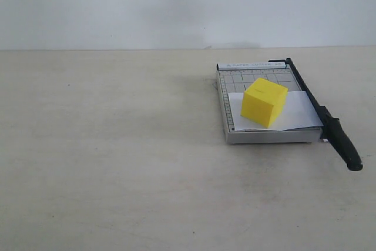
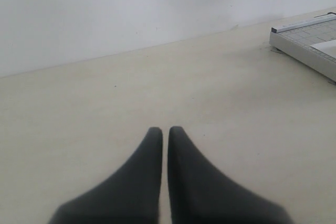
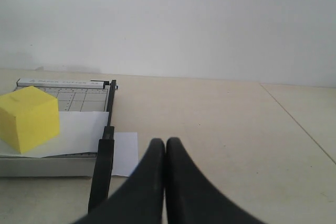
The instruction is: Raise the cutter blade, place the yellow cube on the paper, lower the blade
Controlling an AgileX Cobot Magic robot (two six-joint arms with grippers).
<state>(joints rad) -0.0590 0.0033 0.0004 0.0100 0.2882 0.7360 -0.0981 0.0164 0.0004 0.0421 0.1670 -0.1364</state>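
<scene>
Exterior view: neither arm in frame.

Tabletop (image 1: 117,157) pale beige, white wall (image 1: 176,4) behind. Grey gridded board (image 1: 267,136) sits right of centre, toward the far side.

Blade (image 1: 322,116): down, lying flat along the board's right edge. Hinge at the far right corner. The thick handle end juts past the near edge, toward the near right, over the tabletop.

Paper (image 1: 301,113): white sheet across the near half of the board, slightly skewed, its right edge under the blade. In the right wrist view a narrow strip of paper (image 3: 126,153) sticks out to the right of the blade (image 3: 105,156), resting on the tabletop.

Cube (image 1: 264,103): yellow, upright, sitting on the paper near the middle of the board, turned a little so one corner faces near. Well clear of the blade. Nothing is touching it.

left gripper (image 2: 165,129): jaws pressed together, nothing between them. Bare tabletop ahead. One corner of the board (image 2: 304,43) and a sliver of paper (image 2: 328,48) show at the frame edge, well apart from the tips.

right gripper (image 3: 166,141): jaws pressed together, empty. The blade handle appears just beside the tips; no contact visible. Cube (image 3: 29,119) and board (image 3: 63,98) lie to the left of the blade. Height of the tips above the tabletop cannot be told.
</scene>
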